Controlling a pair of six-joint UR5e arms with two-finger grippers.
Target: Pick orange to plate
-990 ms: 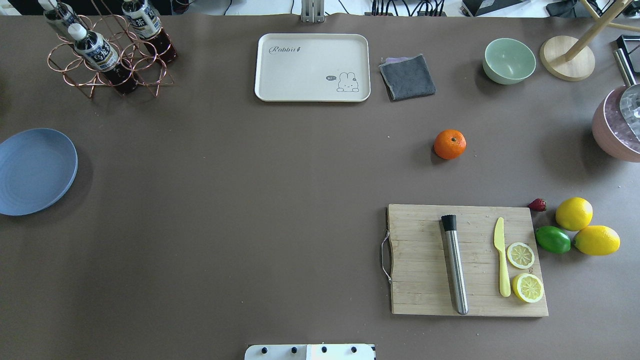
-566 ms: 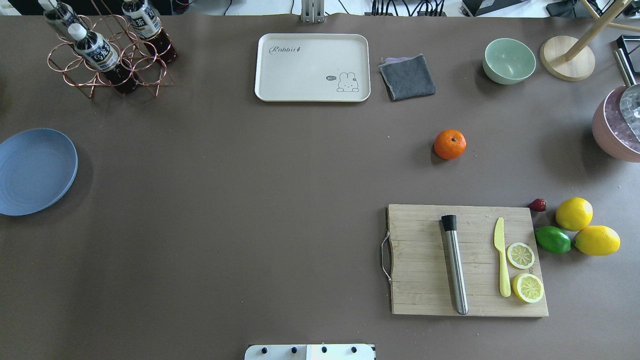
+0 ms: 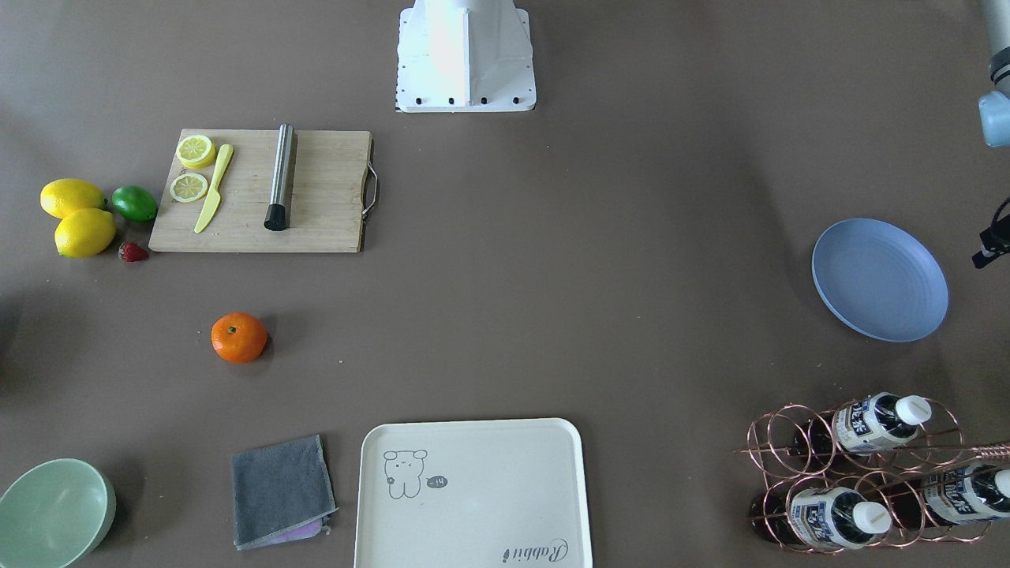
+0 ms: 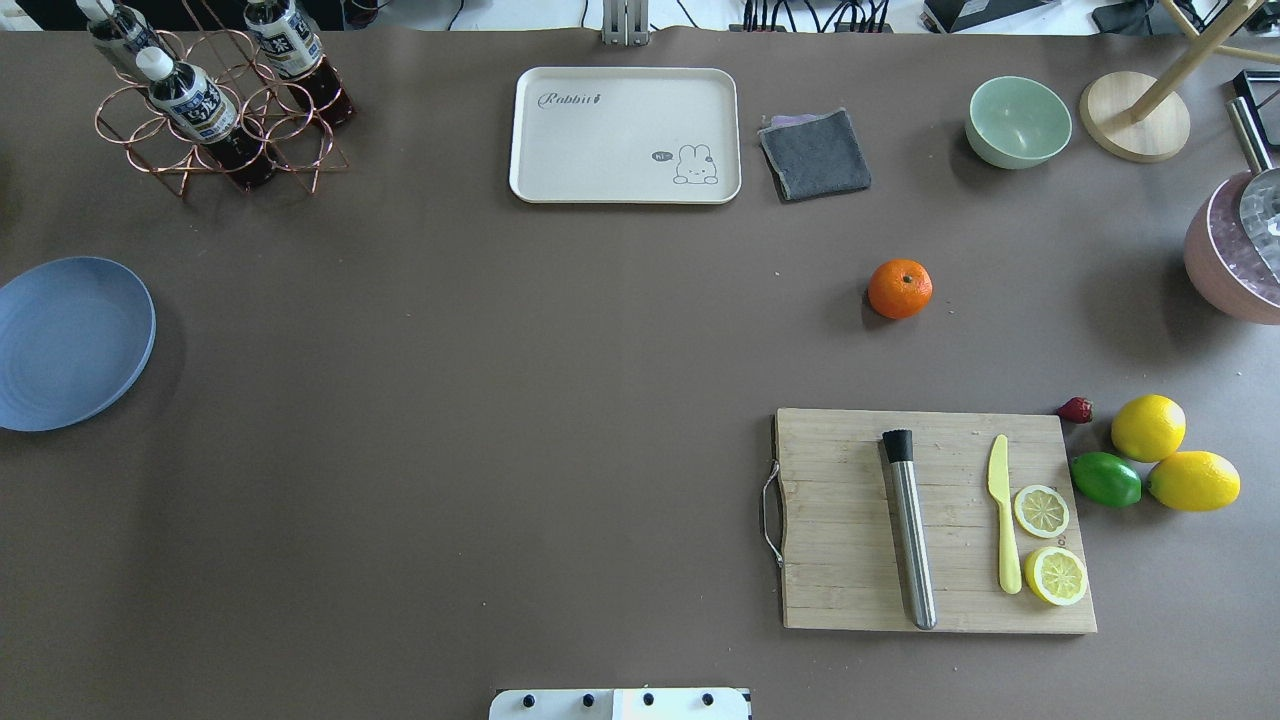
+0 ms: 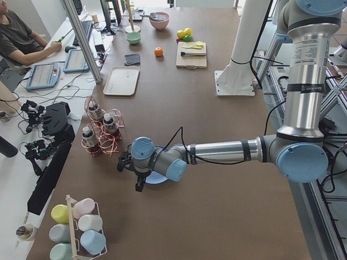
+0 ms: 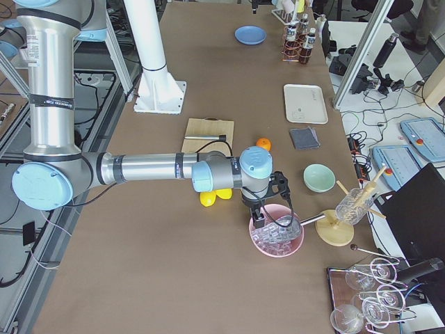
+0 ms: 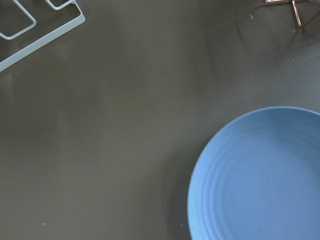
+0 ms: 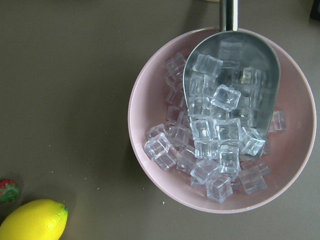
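Note:
The orange (image 4: pixel 900 289) sits alone on the brown table right of centre, beyond the cutting board; it also shows as the orange (image 3: pixel 239 338). Far off at the table's left edge lies the light-blue plate (image 4: pixel 70 340), which fills the lower right of the left wrist view as the plate (image 7: pixel 260 180). My left gripper (image 5: pixel 139 184) hangs just beside the plate's outer edge. My right gripper (image 6: pixel 259 221) hovers over a pink bowl of ice. Both grippers are open.
A cutting board (image 4: pixel 935 520) carries a muddler, a yellow knife and lemon slices. Two lemons (image 4: pixel 1148 427), a lime (image 4: pixel 1106 479) and a strawberry lie to its right. The pink ice bowl (image 4: pixel 1225 260), green bowl (image 4: pixel 1018 120), grey cloth (image 4: pixel 815 153), cream tray (image 4: pixel 625 135) and bottle rack (image 4: pixel 210 110) line the edges.

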